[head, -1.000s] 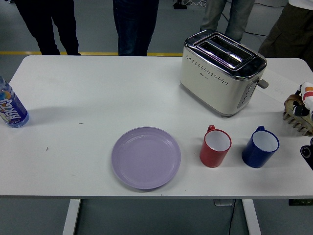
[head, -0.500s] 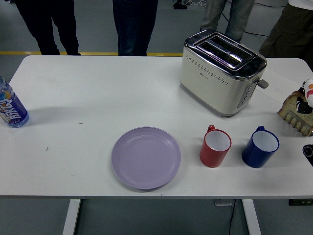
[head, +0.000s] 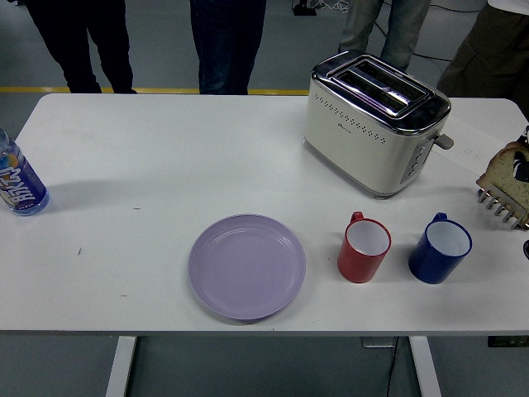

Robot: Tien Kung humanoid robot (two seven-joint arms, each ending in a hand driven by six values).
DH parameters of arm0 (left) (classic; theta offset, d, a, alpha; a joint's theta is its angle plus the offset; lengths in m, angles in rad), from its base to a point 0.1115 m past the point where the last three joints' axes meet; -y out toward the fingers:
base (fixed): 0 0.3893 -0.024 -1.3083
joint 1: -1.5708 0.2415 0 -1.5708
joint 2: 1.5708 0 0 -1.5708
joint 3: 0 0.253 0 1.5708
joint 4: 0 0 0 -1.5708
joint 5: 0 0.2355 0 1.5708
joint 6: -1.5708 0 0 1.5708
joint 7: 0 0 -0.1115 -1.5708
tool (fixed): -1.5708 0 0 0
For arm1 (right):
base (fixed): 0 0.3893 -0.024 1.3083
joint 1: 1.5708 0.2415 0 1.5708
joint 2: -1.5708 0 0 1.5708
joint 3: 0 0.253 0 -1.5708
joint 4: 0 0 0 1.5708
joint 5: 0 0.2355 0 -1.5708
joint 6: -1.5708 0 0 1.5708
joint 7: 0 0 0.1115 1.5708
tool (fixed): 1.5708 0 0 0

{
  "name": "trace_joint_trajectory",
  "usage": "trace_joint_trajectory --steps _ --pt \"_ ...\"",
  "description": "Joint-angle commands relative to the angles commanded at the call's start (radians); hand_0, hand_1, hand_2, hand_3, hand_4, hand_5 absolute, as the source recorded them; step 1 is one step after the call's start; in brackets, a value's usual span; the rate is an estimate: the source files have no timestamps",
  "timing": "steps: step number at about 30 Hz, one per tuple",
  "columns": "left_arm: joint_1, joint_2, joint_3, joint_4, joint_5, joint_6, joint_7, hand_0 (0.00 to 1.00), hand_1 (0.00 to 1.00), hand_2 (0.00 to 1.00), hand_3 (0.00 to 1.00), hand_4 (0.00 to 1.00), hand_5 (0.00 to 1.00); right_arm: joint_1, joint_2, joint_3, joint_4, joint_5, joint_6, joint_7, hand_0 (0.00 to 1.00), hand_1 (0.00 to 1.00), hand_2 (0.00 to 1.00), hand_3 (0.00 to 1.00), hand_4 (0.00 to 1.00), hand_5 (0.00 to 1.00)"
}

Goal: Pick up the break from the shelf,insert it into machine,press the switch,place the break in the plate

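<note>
Bread slice (head: 506,171) has lifted off the rack (head: 502,204) at the table's right edge since a second ago, rack shifted slightly. Right hand (head: 522,165) barely visible there; fingers' state I cannot tell. Bread looks light, soft, crumbly: pinch gently by the crust. Toaster (head: 374,120) slots empty, plate (head: 247,265) bare.

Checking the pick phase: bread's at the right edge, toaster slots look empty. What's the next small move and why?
Probably lift the bread slice clear of the rack and carry it left toward the toaster. The slice sits above the rack's prongs at the frame edge; the top slots look empty. The hand itself is barely visible.
</note>
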Motion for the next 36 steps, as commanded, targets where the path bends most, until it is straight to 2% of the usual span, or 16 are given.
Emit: trace_joint_trajectory --steps 20,36 --pt "-0.003 0.005 0.002 0.0 0.001 -0.002 0.001 0.421 0.537 0.692 0.806 0.683 0.998 0.04 -0.098 0.003 0.105 0.079 0.02 0.0 0.215 0.292 0.468 0.507 0.441 0.002" --pt "-0.006 0.008 0.004 0.0 0.003 -0.001 0.003 0.421 0.537 0.693 0.806 0.681 0.998 0.142 -0.174 -0.011 0.157 0.18 0.073 0.0 0.188 0.275 0.46 0.503 0.444 0.002"
